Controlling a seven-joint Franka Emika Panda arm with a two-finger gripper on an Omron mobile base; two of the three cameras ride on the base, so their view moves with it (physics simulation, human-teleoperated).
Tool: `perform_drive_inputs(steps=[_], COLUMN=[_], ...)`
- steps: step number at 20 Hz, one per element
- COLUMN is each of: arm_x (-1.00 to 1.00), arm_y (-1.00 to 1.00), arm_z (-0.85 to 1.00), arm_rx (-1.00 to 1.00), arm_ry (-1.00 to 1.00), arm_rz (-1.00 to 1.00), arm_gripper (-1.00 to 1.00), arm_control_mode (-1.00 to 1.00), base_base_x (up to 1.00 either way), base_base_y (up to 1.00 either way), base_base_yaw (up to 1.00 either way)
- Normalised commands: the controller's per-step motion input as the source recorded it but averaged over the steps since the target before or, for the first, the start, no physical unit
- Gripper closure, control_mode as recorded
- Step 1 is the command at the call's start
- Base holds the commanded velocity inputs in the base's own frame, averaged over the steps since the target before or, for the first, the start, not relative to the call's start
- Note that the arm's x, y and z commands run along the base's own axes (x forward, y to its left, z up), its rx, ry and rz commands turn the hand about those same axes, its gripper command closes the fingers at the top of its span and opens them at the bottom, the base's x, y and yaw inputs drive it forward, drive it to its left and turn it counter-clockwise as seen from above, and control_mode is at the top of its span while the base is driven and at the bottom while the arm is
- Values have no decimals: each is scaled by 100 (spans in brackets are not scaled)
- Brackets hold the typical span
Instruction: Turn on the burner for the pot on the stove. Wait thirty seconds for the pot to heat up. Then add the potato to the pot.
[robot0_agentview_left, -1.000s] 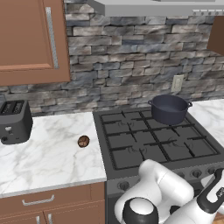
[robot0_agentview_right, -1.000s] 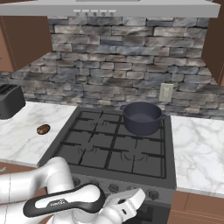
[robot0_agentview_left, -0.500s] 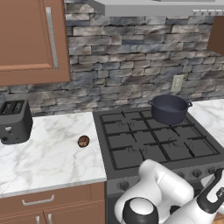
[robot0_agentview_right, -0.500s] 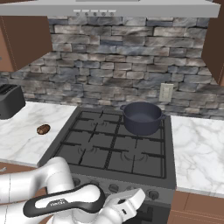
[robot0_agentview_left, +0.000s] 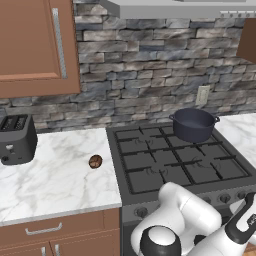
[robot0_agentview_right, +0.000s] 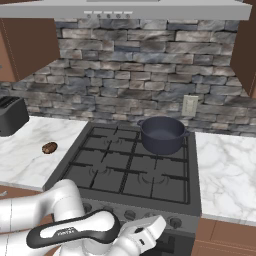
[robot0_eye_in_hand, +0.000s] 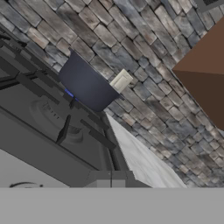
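The dark blue-grey pot (robot0_agentview_left: 192, 124) (robot0_agentview_right: 162, 134) stands lidless on the back right grate of the black stove (robot0_agentview_left: 165, 165) (robot0_agentview_right: 130, 170); it hides the burner beneath it. In the hand view the pot (robot0_eye_in_hand: 85, 85) shows beyond the grate bars. The brown potato (robot0_agentview_left: 95, 161) (robot0_agentview_right: 49, 147) lies on the marble counter left of the stove. My gripper (robot0_agentview_right: 159, 226) (robot0_eye_in_hand: 111, 179) is low in front of the stove's grey knob panel, near its right end. Its fingertips are together, shut on nothing.
Round knobs (robot0_agentview_right: 175, 222) line the front panel. A black toaster (robot0_agentview_left: 15, 139) sits at the far left of the counter. A wall outlet (robot0_agentview_right: 189, 105) is behind the pot. Marble counter (robot0_agentview_right: 225, 170) continues right of the stove. Wooden cabinets (robot0_agentview_left: 35, 45) hang above.
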Motion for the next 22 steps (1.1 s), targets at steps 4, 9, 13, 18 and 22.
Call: perform_drive_inputs(steps=[4,9,13,18,22], arm_x=[0,0,0,0,0], arm_y=[0,0,0,0,0], arm_z=[0,0,0,0,0], arm_rx=[0,0,0,0,0], arm_ry=[0,0,0,0,0], arm_rz=[0,0,0,0,0], arm_gripper=[100,100,100,100,100], arm_control_mode=[-100,-100,-100,-100,-100], base_base_x=[0,0,0,0,0], base_base_y=[0,0,0,0,0], base_base_yaw=[0,0,0,0,0])
